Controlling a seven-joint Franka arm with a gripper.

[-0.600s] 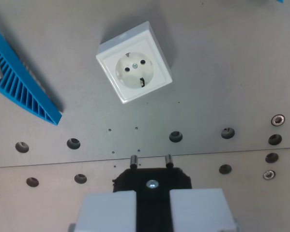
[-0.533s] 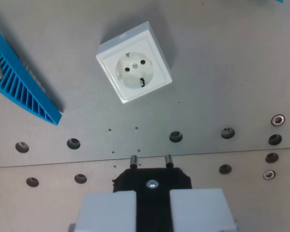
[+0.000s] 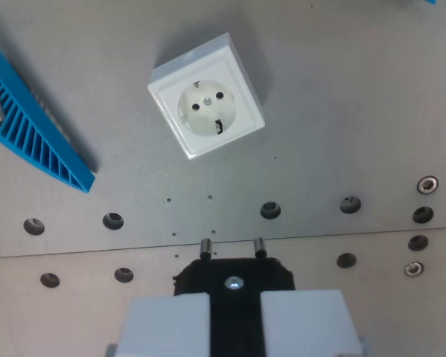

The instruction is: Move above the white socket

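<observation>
The white socket [image 3: 206, 106] lay rotated on the grey bench [image 3: 342, 97], toward its far edge. The gripper [image 3: 234, 316], closed on a black two-pin plug [image 3: 232, 271], hung short of it. Misjudging that rotation risked misaligned pins. Open room lay between; a blue ribbed piece [image 3: 33, 126] stood left.

The bench [image 3: 342, 97] is a dull grey metal plate, bare over most of its upper part. Two rows of round holes run across its lower part, some fitted with screws, with a thin seam between them. A white socket [image 3: 206, 95] lies flat on it, turned at an angle, its round face up. Well apart, at the wrist view's left, lies a blue ribbed wedge-shaped piece [image 3: 35, 130].
</observation>
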